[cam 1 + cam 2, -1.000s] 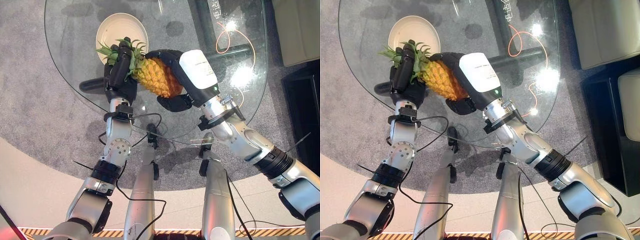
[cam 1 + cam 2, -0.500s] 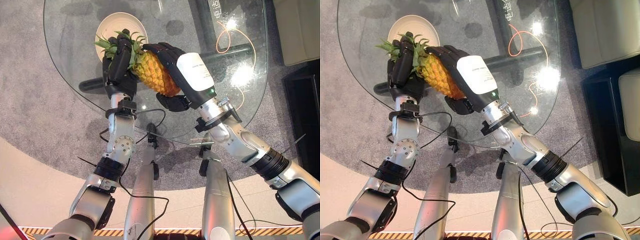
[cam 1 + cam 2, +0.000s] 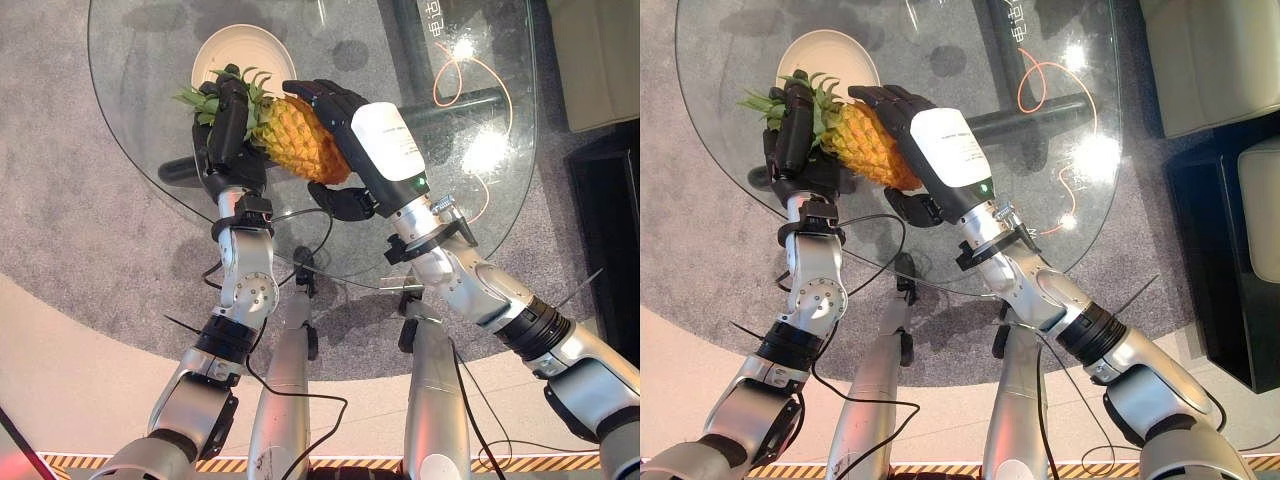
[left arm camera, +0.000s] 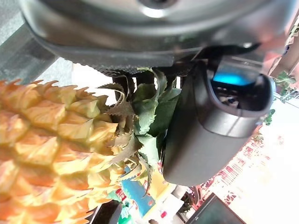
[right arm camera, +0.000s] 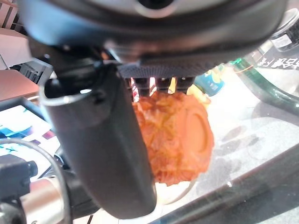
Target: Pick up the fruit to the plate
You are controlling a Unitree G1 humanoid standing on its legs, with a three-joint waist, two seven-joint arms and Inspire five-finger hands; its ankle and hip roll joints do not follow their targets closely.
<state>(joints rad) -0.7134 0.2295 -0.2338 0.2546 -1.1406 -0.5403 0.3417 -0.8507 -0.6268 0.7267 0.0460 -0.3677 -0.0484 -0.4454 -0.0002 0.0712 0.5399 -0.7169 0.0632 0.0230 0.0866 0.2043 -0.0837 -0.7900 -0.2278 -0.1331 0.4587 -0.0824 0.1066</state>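
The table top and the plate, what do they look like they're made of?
Table top: clear glass, glossy, since the carpet shows through it and lamps glare off it. Plate: cream, smooth, probably glazed ceramic, though plastic can't be ruled out.

A round glass worktop [image 3: 150, 60] stands on a grey carpet [image 3: 70, 220], and dark legs [image 3: 470, 100] of its frame show through the glass. A thin orange cable [image 3: 470, 70] loops on the far right part of the glass, beside two bright glints of light [image 3: 485, 150]. Nearer the camera the carpet gives way to a pale floor [image 3: 80, 390], with a yellow and black striped strip [image 3: 90, 462] along its near edge. To the far right stand a pale cushioned seat [image 3: 1210, 60] and a dark piece of furniture [image 3: 1230, 250].
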